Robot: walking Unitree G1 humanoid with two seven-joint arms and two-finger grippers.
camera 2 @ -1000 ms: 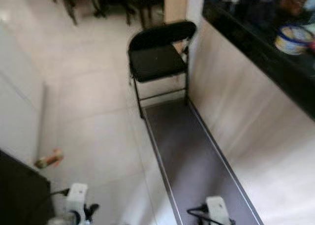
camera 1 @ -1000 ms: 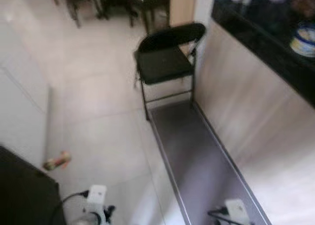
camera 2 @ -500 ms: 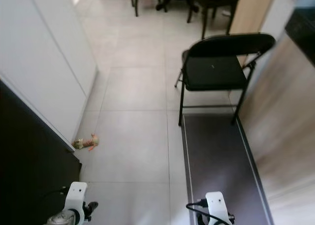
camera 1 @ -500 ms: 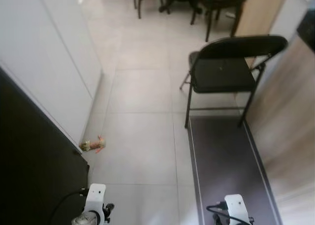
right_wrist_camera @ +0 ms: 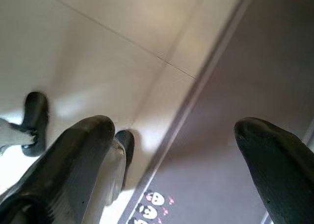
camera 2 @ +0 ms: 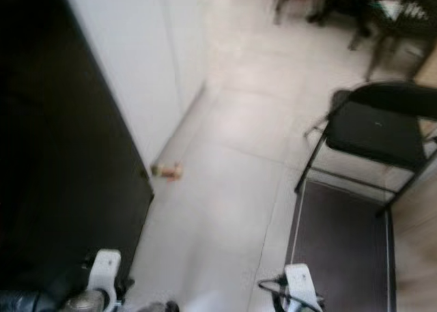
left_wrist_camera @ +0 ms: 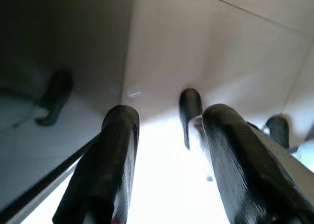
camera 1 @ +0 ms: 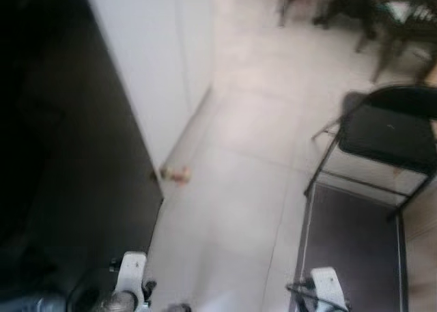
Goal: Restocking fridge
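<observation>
A tall black fridge (camera 1: 68, 155) fills the robot's left side, its front dark and blurred, standing against a white cabinet (camera 1: 160, 59). Both arms hang low, wrists pointing down at the pale tiled floor (camera 1: 232, 189). The left claw (left_wrist_camera: 167, 131) hangs beside the fridge's base, fingers apart and empty. The right claw (right_wrist_camera: 174, 136) hangs over the edge of a dark mat (camera 1: 348, 244), fingers spread wide, empty. A small toy (camera 1: 175, 174) lies at the cabinet's foot. A black folding chair (camera 1: 386, 138) stands at the mat's far end.
</observation>
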